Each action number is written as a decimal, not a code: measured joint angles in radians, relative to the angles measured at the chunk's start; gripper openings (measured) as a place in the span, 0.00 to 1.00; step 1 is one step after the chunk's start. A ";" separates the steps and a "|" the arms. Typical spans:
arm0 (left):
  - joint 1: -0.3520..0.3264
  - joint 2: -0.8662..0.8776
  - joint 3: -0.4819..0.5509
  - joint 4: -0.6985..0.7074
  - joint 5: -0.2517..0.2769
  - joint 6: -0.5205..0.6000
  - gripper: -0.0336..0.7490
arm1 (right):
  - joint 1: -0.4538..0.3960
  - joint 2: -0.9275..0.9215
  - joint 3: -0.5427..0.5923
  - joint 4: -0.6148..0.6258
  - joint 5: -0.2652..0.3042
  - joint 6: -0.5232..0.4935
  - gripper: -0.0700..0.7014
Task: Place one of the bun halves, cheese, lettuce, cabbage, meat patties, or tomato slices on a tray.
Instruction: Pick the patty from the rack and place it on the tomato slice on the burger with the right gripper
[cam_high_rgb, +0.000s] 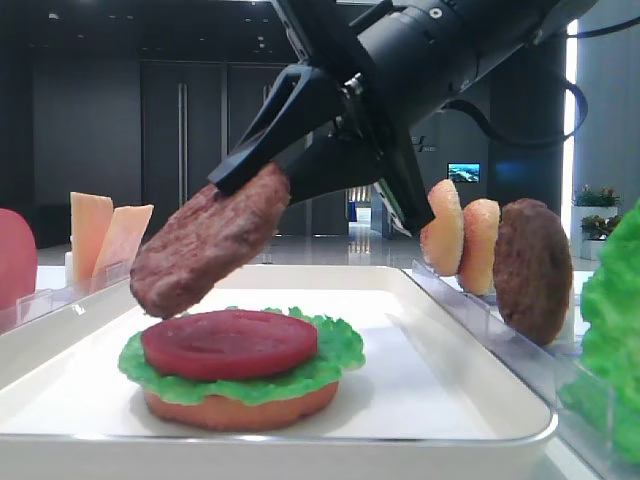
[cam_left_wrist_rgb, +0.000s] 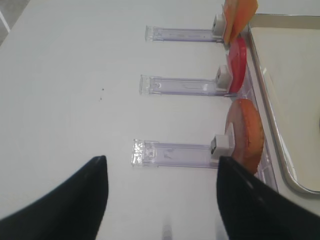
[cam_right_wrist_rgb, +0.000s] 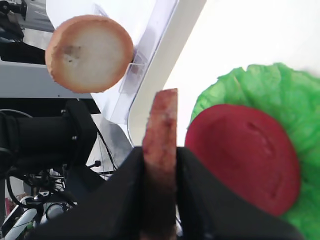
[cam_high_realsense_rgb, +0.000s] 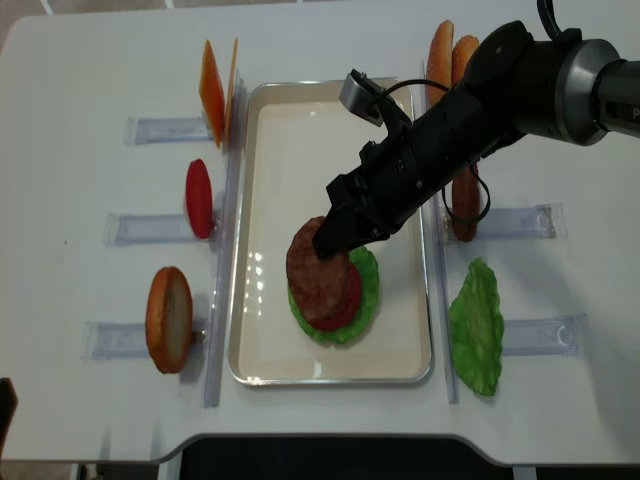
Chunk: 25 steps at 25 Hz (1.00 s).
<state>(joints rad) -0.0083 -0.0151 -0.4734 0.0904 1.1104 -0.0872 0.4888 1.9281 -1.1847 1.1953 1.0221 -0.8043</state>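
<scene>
My right gripper (cam_right_wrist_rgb: 159, 165) has its fingers (cam_high_rgb: 255, 150) pinched on a meat patty (cam_high_rgb: 205, 243), held tilted just above the tomato slice (cam_high_rgb: 228, 342), lettuce (cam_high_rgb: 335, 352) and bun half (cam_high_rgb: 240, 410) stacked on the tray (cam_high_rgb: 440, 400). My left gripper (cam_left_wrist_rgb: 162, 200) hangs open, holding nothing.

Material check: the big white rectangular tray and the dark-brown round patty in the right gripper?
White glossy tray: likely hard plastic or melamine; it mirrors highlights and has a smooth moulded rim. Dark-brown patty: looks like matte, grainy fake food, rubber or foam; it stays rigid though pinched at one edge by the right gripper.
</scene>
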 joint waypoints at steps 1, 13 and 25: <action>0.000 0.000 0.000 0.000 0.000 0.000 0.70 | 0.000 0.000 0.000 0.000 0.000 -0.001 0.28; 0.000 0.000 0.000 0.000 0.000 0.000 0.70 | 0.000 0.000 0.011 0.000 0.002 -0.002 0.28; 0.000 0.000 0.000 0.000 0.000 0.000 0.70 | 0.000 0.014 0.011 0.005 -0.005 -0.005 0.28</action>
<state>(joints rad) -0.0083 -0.0151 -0.4734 0.0904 1.1104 -0.0872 0.4888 1.9423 -1.1736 1.1999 1.0166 -0.8090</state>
